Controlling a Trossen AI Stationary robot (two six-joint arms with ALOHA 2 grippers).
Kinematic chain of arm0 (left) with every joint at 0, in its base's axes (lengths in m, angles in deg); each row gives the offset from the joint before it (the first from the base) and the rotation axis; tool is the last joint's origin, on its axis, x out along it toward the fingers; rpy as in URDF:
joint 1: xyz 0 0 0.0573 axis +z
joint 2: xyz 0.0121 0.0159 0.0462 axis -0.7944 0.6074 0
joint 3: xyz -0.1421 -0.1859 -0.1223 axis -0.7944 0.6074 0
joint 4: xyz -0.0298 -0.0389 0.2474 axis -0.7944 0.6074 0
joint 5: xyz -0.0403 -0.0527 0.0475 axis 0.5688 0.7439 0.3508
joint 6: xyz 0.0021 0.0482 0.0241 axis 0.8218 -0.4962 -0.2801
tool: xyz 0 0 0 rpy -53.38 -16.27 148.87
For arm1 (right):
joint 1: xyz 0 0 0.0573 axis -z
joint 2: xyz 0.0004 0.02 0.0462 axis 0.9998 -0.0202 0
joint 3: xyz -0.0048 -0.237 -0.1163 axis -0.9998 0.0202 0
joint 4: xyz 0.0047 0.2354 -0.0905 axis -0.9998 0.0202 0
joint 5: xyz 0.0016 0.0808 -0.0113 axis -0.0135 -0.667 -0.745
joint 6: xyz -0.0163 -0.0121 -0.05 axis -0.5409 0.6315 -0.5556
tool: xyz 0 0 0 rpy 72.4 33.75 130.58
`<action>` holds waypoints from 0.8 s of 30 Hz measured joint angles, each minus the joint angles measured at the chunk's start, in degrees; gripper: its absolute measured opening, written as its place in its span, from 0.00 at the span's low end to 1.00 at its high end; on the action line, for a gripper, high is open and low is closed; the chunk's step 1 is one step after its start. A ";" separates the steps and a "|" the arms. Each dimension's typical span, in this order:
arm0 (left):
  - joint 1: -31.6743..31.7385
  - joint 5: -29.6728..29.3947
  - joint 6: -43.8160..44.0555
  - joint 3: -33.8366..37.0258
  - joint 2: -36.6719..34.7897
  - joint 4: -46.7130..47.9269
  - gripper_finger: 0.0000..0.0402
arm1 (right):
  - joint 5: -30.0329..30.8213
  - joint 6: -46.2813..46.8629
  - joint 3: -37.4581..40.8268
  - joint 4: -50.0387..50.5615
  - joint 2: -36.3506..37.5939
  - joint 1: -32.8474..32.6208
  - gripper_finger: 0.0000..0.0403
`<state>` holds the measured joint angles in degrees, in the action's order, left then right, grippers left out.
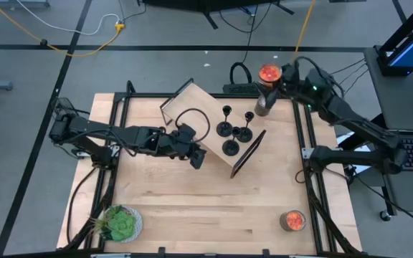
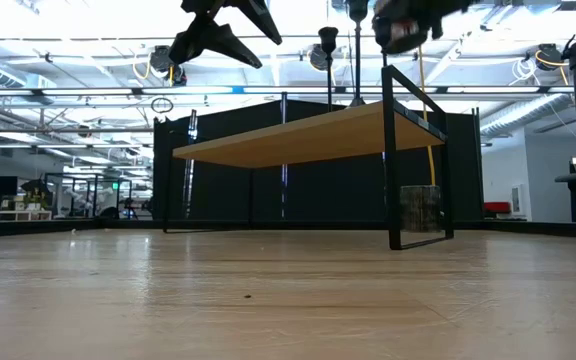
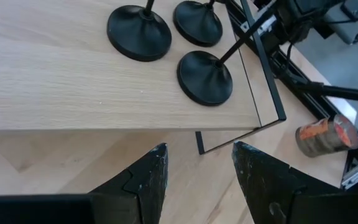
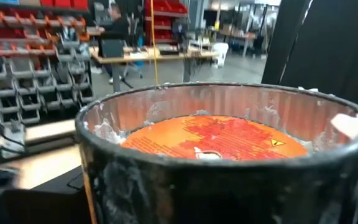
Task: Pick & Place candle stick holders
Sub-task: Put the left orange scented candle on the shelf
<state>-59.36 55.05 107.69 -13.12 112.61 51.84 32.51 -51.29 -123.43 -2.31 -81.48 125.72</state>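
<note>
in the left wrist view the three candle stick holders (image 3: 205,76) lose their stems and cups past the frame's edge, and the right gripper's own fingers hide behind the orange-topped jar (image 4: 229,162).

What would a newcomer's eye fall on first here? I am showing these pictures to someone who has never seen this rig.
Probably the three black candle stick holders clustered on a raised wooden shelf at the table's far middle, with the left gripper hovering open beside them. Next, the orange-topped jar at the far right corner, where the right gripper holds it up in the air. A green plant marks the near left corner.
</note>
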 joint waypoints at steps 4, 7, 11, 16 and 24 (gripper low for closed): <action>-0.07 -0.04 0.80 0.00 0.00 0.02 0.47 | -8.28 0.01 0.00 -1.24 -4.01 8.74 0.83; -0.11 -0.21 1.52 0.00 0.00 0.03 0.47 | -17.09 1.39 0.00 -4.60 -7.79 15.28 0.83; -0.11 -0.51 1.49 -0.01 0.00 0.09 0.47 | -31.10 6.19 0.00 -12.06 -14.53 21.78 0.83; -0.11 -0.55 1.27 -0.02 0.00 0.11 0.47 | -44.78 12.64 0.00 -23.24 -23.63 25.46 0.83; -0.11 -0.52 0.56 -0.03 0.00 0.15 0.47 | -56.41 23.48 0.00 -38.15 -33.58 25.84 0.83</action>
<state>-59.47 54.53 108.25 -13.15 112.61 52.00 -23.90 -27.81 -123.43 -40.46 -115.06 151.56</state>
